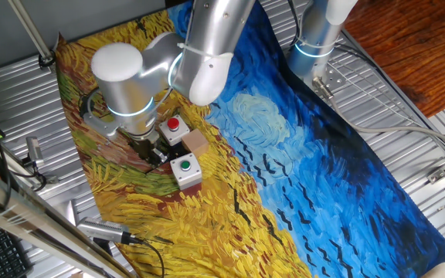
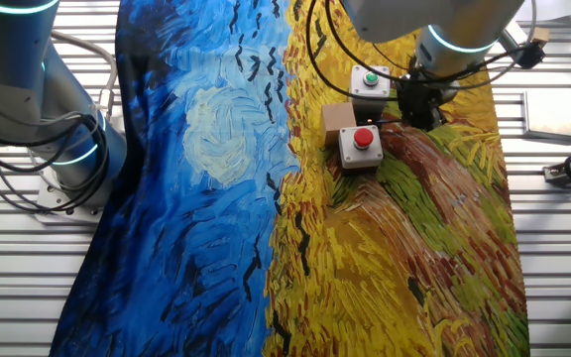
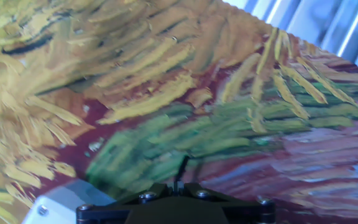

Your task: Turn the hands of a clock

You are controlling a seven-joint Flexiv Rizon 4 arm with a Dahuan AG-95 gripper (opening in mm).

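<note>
One fixed view
Tool: you see it lowered beside the two button boxes, on their left, its black fingers largely hidden under the wrist; whether they are apart or together cannot be told here.
Red-button box: sits just behind the tool, touching or nearly touching a small brown block; the grouping suggests a fixture cluster kept within one short reach.
Green-button box: sits just in front of the tool, and the tool works to the left of the boxes.
Painted cloth: covers the tabletop under all of it.
Clock: not identifiable; if present, it is likely small and hidden beneath the tool.

The other fixed view
Tool: from this side you find it just right of the green-button box and above the red-button box, close to the cloth. Finger state again hidden.
Brown block: lies between the two boxes, on their left.
Second arm base: stands well apart at the cloth's edge, idle by appearance.

Hand view
Tool mount: its black bolted edge shows along the bottom; the closed fingertips are visible at the centre.
Thin dark stem: rises just ahead of the mount; possibly a clock hand or knob, but too blurred to confirm.
Grey box corner: lower left, just beside the mount.
</note>
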